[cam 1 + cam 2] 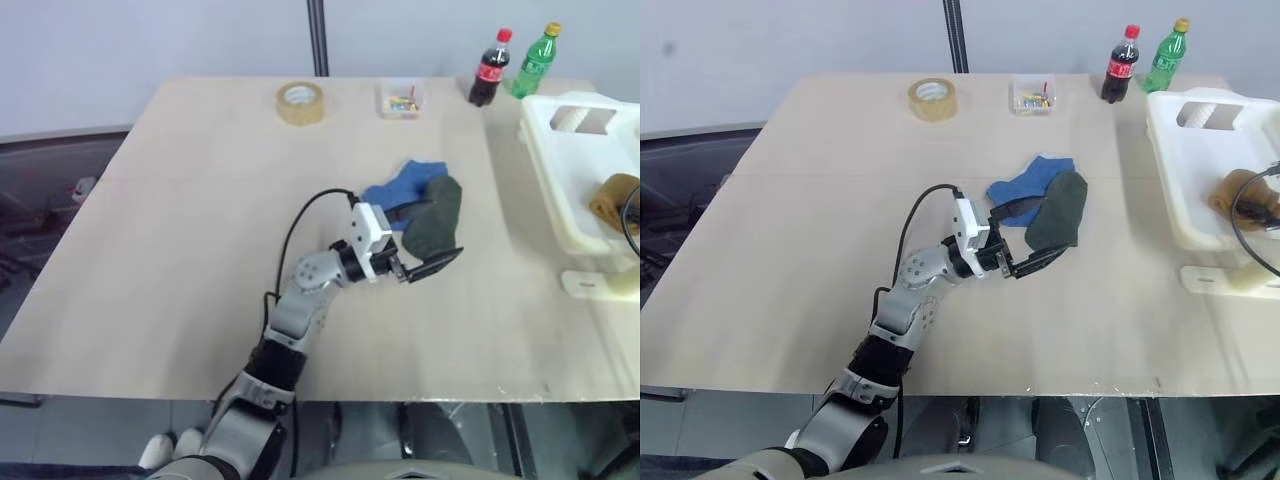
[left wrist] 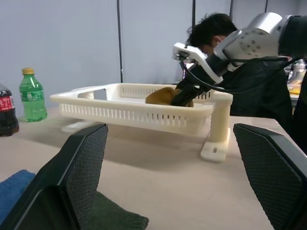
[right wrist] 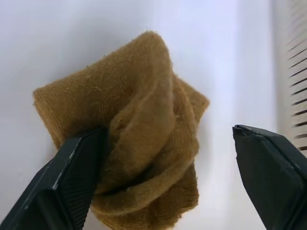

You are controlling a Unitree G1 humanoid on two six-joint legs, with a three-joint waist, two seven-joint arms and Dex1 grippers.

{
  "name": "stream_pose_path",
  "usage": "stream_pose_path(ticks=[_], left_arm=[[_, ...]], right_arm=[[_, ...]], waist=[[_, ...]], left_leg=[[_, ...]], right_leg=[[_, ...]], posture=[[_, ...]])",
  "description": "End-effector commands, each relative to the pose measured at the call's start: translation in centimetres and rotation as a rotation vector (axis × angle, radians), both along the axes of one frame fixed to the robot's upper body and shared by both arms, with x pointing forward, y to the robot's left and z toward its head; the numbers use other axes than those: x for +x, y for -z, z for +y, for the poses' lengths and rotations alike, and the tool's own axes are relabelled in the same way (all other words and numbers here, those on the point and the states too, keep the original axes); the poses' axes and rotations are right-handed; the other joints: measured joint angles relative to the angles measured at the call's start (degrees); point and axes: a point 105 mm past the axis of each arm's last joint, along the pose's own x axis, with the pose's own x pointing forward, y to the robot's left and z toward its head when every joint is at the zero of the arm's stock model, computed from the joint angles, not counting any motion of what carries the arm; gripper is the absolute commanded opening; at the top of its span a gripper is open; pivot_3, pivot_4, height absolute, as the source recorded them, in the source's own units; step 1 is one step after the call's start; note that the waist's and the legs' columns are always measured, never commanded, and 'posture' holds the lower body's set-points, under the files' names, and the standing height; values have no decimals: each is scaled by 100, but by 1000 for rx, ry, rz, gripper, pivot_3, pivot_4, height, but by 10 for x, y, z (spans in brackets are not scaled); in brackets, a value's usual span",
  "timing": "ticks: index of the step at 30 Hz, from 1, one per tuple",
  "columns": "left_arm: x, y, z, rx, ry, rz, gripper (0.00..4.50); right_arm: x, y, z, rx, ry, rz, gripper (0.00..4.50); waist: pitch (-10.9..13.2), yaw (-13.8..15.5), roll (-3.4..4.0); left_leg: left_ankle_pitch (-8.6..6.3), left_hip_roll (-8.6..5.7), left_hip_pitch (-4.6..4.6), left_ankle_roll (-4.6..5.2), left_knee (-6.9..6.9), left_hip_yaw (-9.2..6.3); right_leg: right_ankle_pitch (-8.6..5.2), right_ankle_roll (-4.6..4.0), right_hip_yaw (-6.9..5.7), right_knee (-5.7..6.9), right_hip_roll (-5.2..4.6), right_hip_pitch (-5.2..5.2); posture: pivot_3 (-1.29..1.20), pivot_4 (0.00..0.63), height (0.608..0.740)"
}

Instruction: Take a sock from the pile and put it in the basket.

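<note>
- Head views: left tool spread wide over the pale bench, gripping nothing, tips just beside the dark grey-green sock that lies against the blue sock; these two make up the pile mid-bench. White basket at the bench's right edge, mustard sock lying inside on its floor. Tape roll, small clear box, cola bottle and green bottle ranged along the far edge.
- Left wrist view: own black fingers standing far apart, empty, above the grey-green and blue socks. Beyond, the basket raised on white feet, right tool reaching down into it at the mustard sock. A dark-clothed person behind the basket.
- Right wrist view: right tool released, fingers wide apart; mustard sock crumpled on the basket's white floor, one finger against its edge, the other well clear. Slotted basket wall alongside.
</note>
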Motion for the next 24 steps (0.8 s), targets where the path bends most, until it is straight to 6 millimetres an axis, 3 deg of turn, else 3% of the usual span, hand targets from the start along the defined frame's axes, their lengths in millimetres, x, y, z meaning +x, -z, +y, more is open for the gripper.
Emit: stream_pose_path(ticks=[1, 3, 6, 9, 11, 18, 21, 24], left_arm=[[-2, -8, 4, -12, -12, -31, 4500], [0, -8, 7, -6, -20, -22, 4500], [3, -5, 15, 12, -45, -3, 4500], [10, 1, 31, 45, -122, 9, 4500], [12, 7, 41, 74, -155, 29, 4500], [-2, 21, 75, 75, -209, 144, 4500], [-21, 28, 87, 61, -188, 233, 4500], [-31, 40, 105, 127, -279, 240, 4500]], right_arm=[[-2, -41, 3, -99, -48, -151, 4420], [-1, -50, 8, -113, -69, -209, 4420], [3, -67, 32, -81, -176, -344, 4420], [-1, -75, 77, 5, -389, -492, 4420], [-9, -68, 101, 85, -488, -547, 4420], [-56, 4, 189, 369, -797, -394, 4420], [-75, 32, 208, 415, -890, -273, 4420], [-92, 63, 209, 376, -943, -139, 4420]], waist=[[-1, -12, 1], [-2, -19, 4], [-2, -20, 4], [-3, -36, 4], [-3, -20, 2], [-4, 54, 6], [-5, 32, 8], [-5, 16, 9]], left_leg=[[0, 1, 1, 0, 0, 1], [0, 1, 3, 0, 1, 3], [0, 2, 4, 0, 2, 4], [0, 10, 5, 0, 6, 5], [0, 13, 4, 0, 13, -6], [-12, 8, -7, 19, 49, -21], [-20, 9, 1, 32, 60, -21], [-24, 10, 15, 37, 59, -22]], right_leg=[[0, 0, 2, 1, 1, 0], [0, 0, 5, 4, 2, 0], [0, 1, 7, 6, 3, 0], [0, 1, 11, 8, 11, 1], [0, 1, 3, 8, 15, 6], [2, 3, -6, 13, 5, 15], [5, 9, -4, 15, 4, 24], [6, 9, -6, 13, 5, 40]], posture=[[0, 150, 738], [0, 150, 738], [0, 150, 738], [0, 150, 738], [0, 150, 738], [0, 150, 738], [0, 150, 738], [0, 150, 738]])
